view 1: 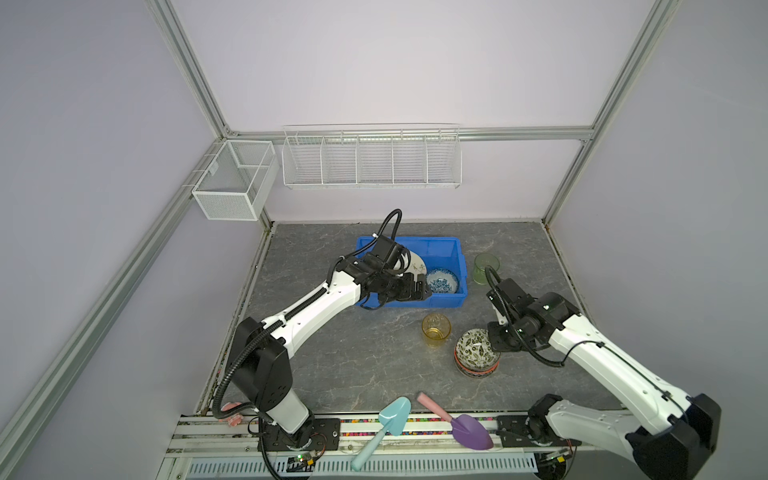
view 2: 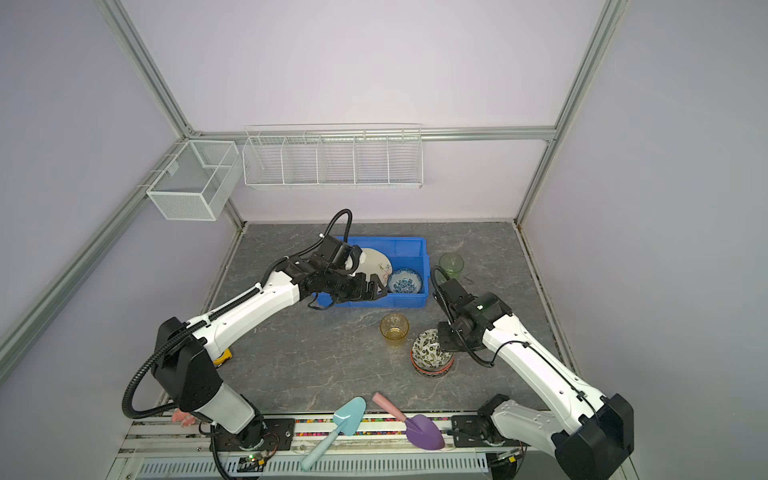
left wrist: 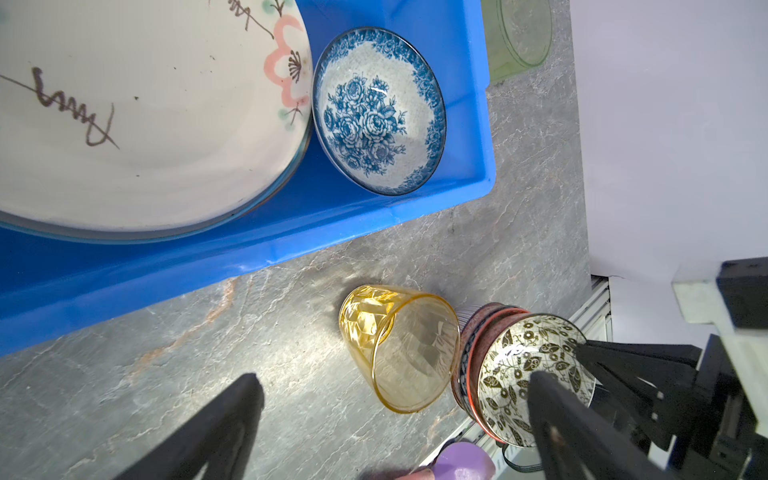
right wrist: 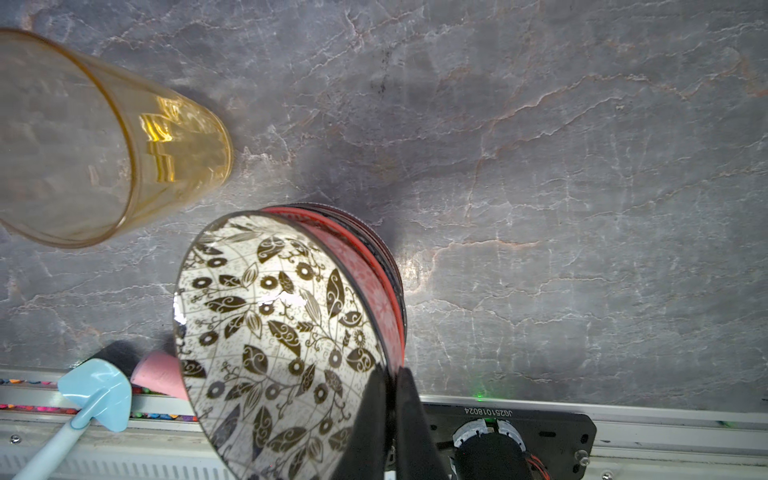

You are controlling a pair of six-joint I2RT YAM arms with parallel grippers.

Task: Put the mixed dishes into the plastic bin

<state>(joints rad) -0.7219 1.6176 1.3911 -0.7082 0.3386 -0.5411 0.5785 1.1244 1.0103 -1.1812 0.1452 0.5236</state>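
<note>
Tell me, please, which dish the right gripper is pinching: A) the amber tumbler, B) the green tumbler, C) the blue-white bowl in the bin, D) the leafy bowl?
D: in the right wrist view, the right gripper is shut across the rim of the leafy bowl.

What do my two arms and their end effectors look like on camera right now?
The left arm and right arm match: white shell links joined by boxy black joint housings, each trailing black corrugated cable conduit. The left end effector and right end effector are all black, with flat fingers tapering to narrow tips. A green light glows on the right arm's wrist housing.
</note>
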